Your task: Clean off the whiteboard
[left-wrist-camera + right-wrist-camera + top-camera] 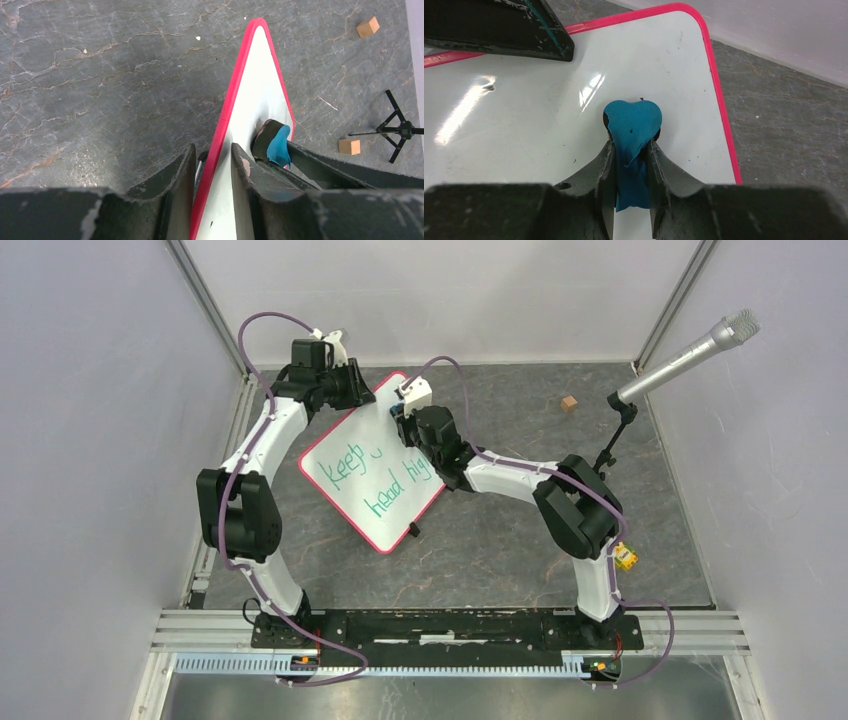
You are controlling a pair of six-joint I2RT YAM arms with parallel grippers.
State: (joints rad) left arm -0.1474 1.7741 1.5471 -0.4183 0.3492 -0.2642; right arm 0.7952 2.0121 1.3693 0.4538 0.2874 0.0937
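Note:
The whiteboard has a red rim and green handwriting and lies tilted in the middle of the table. My left gripper is part open around its far left edge. In the left wrist view the fingers straddle the red rim of the board. My right gripper is shut on a blue eraser and presses it on the blank far corner of the board. The eraser also shows in the left wrist view. The writing lies nearer than the eraser.
A microphone on a small tripod stand stands at the far right. A wooden block lies near it, and the left wrist view shows two blocks. Walls enclose the dark stone-pattern tabletop.

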